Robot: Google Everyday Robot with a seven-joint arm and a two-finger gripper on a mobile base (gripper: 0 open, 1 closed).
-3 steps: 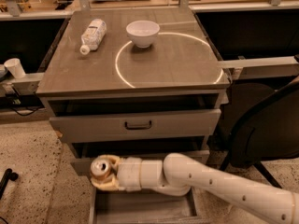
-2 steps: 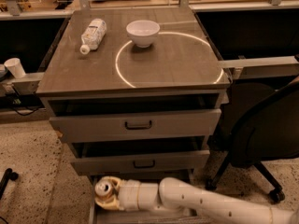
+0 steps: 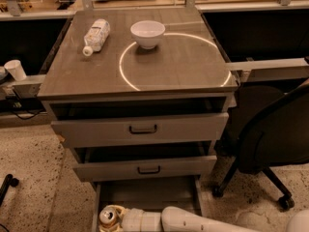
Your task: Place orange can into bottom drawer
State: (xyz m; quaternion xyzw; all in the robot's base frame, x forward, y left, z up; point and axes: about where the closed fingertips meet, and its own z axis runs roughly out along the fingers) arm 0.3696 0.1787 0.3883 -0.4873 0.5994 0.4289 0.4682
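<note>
Speckled stone flooring surrounds a grey metal cabinet [image 3: 140,129]. At the frame's bottom left, the end effector [image 3: 115,220] is closed around the small orange-gold metal can [image 3: 108,217], which stands upright near the left wall of the open, shallow grey bottom drawer [image 3: 149,195]. Only lowering and release appear left (carrying looks done). Since the earlier frame, arm and can have sunk lower.

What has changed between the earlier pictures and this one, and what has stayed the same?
The gripper, still shut on the can, moved down from the level of the middle drawer to the front of the bottom drawer. Nothing was let go. The bottle and the bowl did not move.
</note>
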